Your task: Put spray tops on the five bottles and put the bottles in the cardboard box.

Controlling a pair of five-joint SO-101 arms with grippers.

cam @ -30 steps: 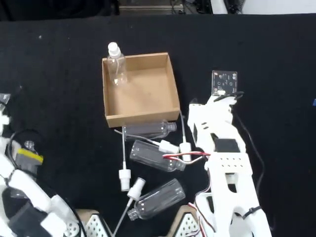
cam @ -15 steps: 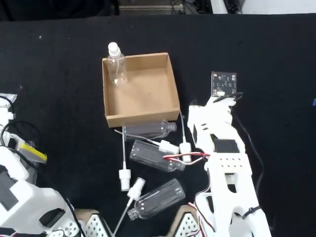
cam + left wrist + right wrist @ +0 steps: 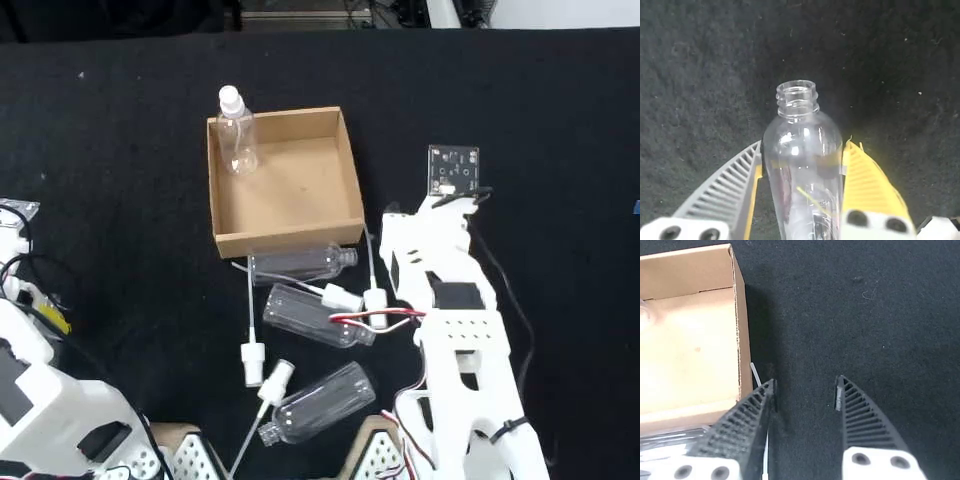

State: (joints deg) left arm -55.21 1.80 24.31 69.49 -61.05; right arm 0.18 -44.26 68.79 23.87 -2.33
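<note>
Five bottles: all are clear plastic. One capped bottle [image 3: 236, 135] stands upright in the far-left corner of the open brown cardboard box [image 3: 290, 240], three uncapped ones lie on the table, and one is held by the left arm.
Lying bottles: the upper bottle [image 3: 300, 264] lies on its side just beside the box's near wall. The middle bottle [image 3: 315, 316] lies slanted just below it. The lower bottle [image 3: 318, 402] lies apart from those two, close to the arm bases.
Spray tops: four loose white spray tops with thin dip tubes lie among the lying bottles. The first top [image 3: 253, 362] and second top [image 3: 276, 378] sit close together left of the lower bottle. The third top [image 3: 375, 299] lies beside the right arm, and the fourth top [image 3: 341, 296] touches the middle bottle.
Left gripper: the left gripper [image 3: 805, 150] is clamped around the held bottle [image 3: 802, 185]. The bottle's open threaded neck points away from the wrist, over the dark cloth. The white left arm [image 3: 40, 410] sits at the table's near-left corner.
Right gripper: the right gripper [image 3: 806, 382] has its jaws spread with nothing between them. It is over bare cloth just beside the box's right wall. The white right arm [image 3: 455, 310] stretches alongside the lying bottles.
Table: a black cloth-covered table [image 3: 120, 150] carries everything.
</note>
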